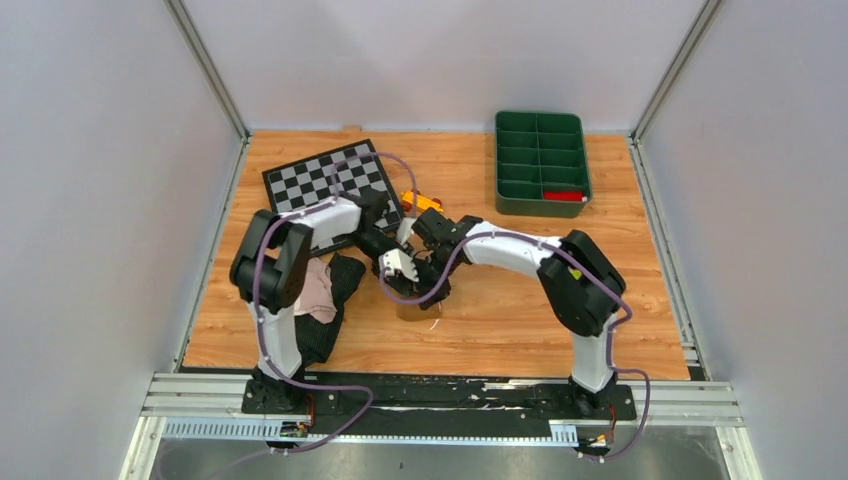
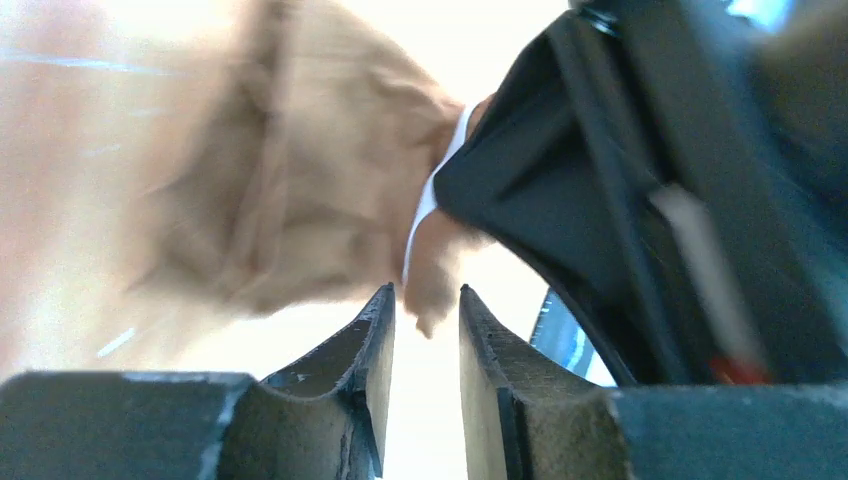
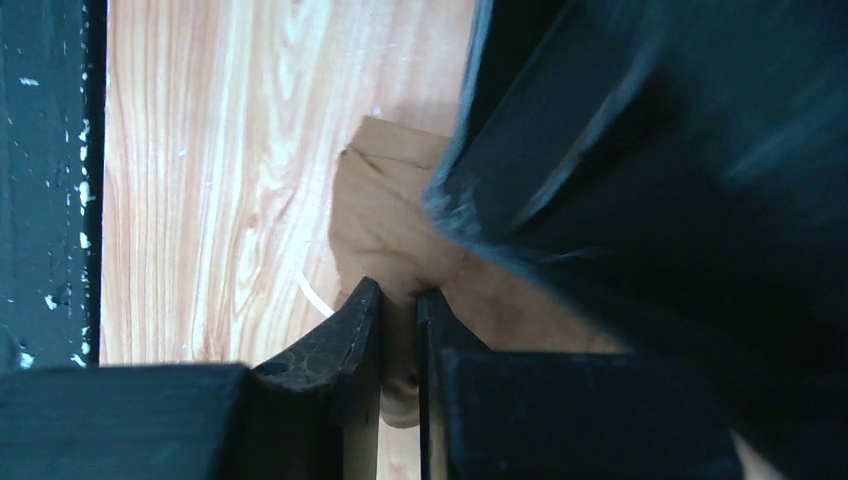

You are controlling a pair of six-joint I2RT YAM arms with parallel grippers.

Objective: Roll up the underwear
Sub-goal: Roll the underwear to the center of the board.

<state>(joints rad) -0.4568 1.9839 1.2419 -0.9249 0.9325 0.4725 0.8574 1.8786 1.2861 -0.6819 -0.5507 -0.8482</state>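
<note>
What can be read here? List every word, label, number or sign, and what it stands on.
None readable.
Small yellow triangular sticker on the right arm's black joint: too small to read.
Black-and-white checkerboard mat: squares only, no characters.
Tan-brown cloth underwear: no print showing.

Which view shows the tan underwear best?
Left wrist: the tan underwear fills much of it, pale waistband visible, though blurred. Right wrist shows only a fold pinched in the right tool. Top external shows barely a sliver, mostly covered.
</note>
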